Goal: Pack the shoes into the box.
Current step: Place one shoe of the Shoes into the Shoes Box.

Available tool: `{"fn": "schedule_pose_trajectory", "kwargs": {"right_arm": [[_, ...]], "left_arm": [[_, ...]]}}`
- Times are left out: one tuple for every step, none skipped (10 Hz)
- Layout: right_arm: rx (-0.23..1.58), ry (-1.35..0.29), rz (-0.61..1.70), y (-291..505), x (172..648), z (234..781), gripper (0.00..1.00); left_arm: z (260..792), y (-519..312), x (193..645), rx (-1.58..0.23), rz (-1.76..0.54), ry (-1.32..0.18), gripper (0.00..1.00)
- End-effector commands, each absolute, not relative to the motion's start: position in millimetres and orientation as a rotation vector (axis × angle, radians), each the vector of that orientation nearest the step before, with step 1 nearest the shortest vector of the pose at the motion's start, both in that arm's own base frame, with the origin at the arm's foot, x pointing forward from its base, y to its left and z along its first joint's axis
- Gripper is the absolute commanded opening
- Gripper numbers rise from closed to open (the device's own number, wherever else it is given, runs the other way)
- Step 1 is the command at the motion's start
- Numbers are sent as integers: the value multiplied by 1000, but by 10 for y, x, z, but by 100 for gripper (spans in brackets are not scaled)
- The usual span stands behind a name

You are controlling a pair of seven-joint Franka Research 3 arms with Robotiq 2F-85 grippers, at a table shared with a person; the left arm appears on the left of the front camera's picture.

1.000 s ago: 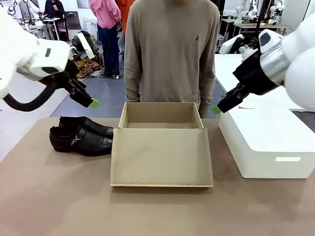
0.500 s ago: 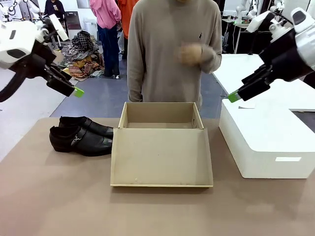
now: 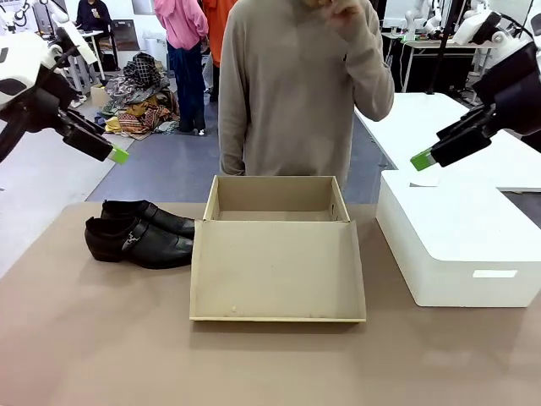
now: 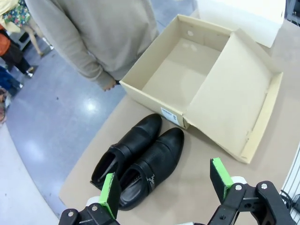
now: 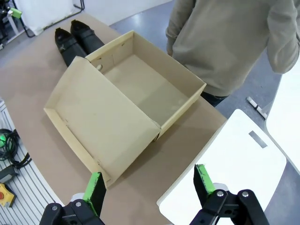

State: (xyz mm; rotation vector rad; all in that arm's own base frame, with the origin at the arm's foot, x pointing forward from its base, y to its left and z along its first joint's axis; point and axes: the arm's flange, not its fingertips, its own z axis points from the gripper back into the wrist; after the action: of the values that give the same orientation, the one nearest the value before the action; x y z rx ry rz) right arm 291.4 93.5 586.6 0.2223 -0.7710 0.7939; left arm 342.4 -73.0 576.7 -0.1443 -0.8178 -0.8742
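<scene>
The two black shoes (image 3: 139, 234) lie side by side on the brown table, just left of the box (image 3: 275, 200). The tan box stands open and empty, its lid (image 3: 277, 271) folded flat toward me. My left gripper (image 3: 115, 154) hangs open, high above and left of the shoes. In the left wrist view the shoes (image 4: 140, 159) sit below my open left gripper (image 4: 165, 186), with the box (image 4: 183, 70) beyond. High at the right, my right gripper (image 3: 424, 159) is open over the white box. My open right gripper (image 5: 150, 185) looks down on the box (image 5: 145, 89) and the shoes (image 5: 75, 40).
A large white box (image 3: 461, 245) stands on the table's right side, close to the cardboard box. A person (image 3: 296, 85) stands at the far edge behind the box, one hand (image 3: 342, 13) raised to the head. The table's near half is bare.
Both arms have risen and drawn outward, the left toward the left edge, the right toward the right edge. The person's hand has gone up from beside the body to the head.
</scene>
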Motion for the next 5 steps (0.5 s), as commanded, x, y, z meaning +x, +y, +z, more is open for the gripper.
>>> {"fn": "schedule_pose_trajectory", "kwargs": {"right_arm": [[242,-770,802,846,2624,5414,100],[242,-769,801,846,2626,5413,100],[242,-772,800,848,2615,5416,100],[250,-771,791,844,2604,5417,100],[221,-764,792,926,2914,5858,100]], "left_arm": [[5414,-749,3184,-149,-836,-810,100],[5401,-734,3181,-160,-830,-809,100],[5396,-726,3186,-153,-802,-801,100],[5729,-738,3450,-149,-855,-804,100],[5729,-738,3450,-149,-855,-804,100]]}}
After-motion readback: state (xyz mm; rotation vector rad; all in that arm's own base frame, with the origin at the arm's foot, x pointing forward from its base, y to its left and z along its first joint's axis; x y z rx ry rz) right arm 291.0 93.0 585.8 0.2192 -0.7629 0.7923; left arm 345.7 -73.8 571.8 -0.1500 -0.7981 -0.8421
